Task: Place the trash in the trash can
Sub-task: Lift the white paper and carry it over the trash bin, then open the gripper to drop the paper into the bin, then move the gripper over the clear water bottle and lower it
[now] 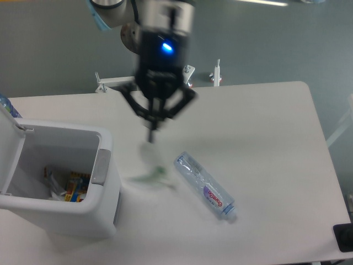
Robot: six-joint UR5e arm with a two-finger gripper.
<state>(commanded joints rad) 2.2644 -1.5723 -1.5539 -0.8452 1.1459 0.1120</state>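
My gripper (151,134) hangs above the table's middle, right of the trash can (62,130), blurred by motion. Its fingers look shut on the small white paper carton (149,161), one piece of the trash, which dangles below them as a pale smear with a green streak, clear of the table. The other piece, a clear plastic bottle (204,185) with a purple-pink label, lies on its side on the table to the lower right of the gripper, untouched. The white trash can stands at the left with its lid (10,148) swung open.
Coloured wrappers (70,185) lie in the bottom of the bin. A grey strip (100,165) runs along its right rim. Metal brackets (216,73) stand at the table's back edge. A black object (344,237) sits at the lower right corner.
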